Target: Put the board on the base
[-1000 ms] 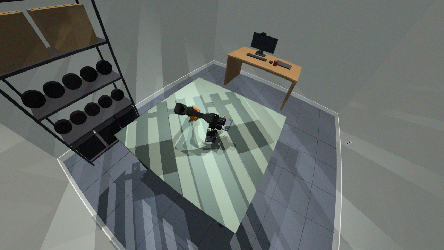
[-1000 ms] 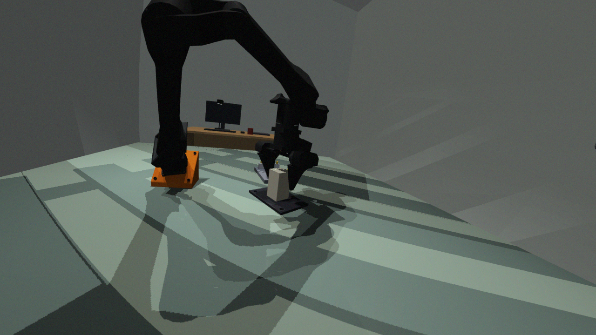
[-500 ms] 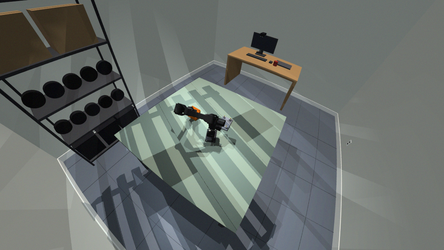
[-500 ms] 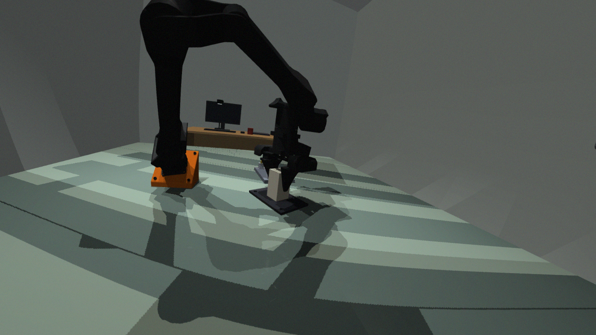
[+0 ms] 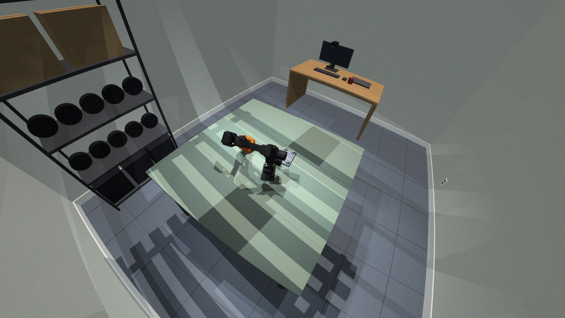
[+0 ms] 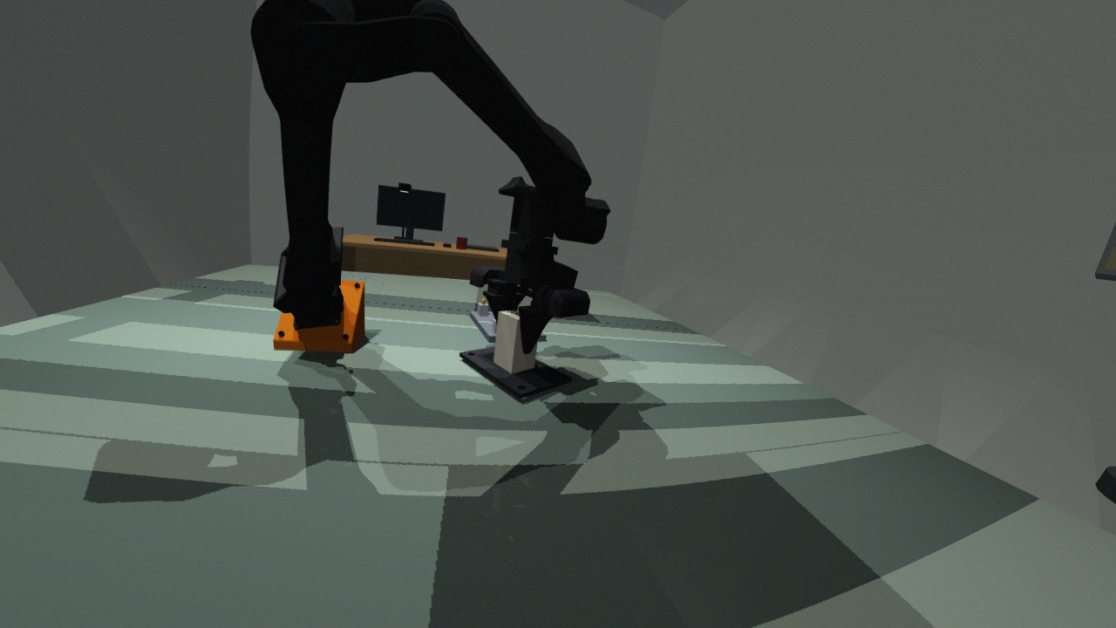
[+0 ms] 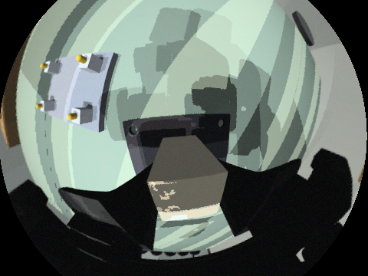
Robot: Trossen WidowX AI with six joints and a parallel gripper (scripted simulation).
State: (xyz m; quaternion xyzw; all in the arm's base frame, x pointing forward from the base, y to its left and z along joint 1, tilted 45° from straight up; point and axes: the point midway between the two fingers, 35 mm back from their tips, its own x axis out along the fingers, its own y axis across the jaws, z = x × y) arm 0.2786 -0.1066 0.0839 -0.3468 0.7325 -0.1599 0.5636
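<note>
On the pale green striped table (image 5: pixel 252 221) (image 6: pixel 234 538), the black board (image 6: pixel 538 388) (image 7: pixel 132 147) sits handle side up, beside the grey base (image 5: pixel 291 159) (image 6: pixel 477 318) (image 7: pixel 82 82) and apart from it. Board not on the posts. Gripper (image 6: pixel 514 324) (image 7: pixel 182 161) pointing down over the board — fingers pinching the upright beige handle (image 6: pixel 511 344) (image 7: pixel 188 165) from two sides. Two corner holes plainly visible in the wrist view, at the far edge; the near corners are hidden there. Base: four grey posts, each topped by a gold pin, all visible in the wrist view. Arm (image 5: pixel 252 145) (image 6: pixel 398 46) arched over from an orange mount (image 5: pixel 248 144) (image 6: pixel 355 312) with dark bolts. Writing: none legible on board, base, arm or mount. Background — wooden desk (image 5: pixel 335 81) (image 6: pixel 429 262) with a dark monitor (image 5: pixel 335 54) (image 6: pixel 411 208) and a red mug (image 5: pixel 350 80) (image 6: pixel 461 242); no brand readable on any.
</note>
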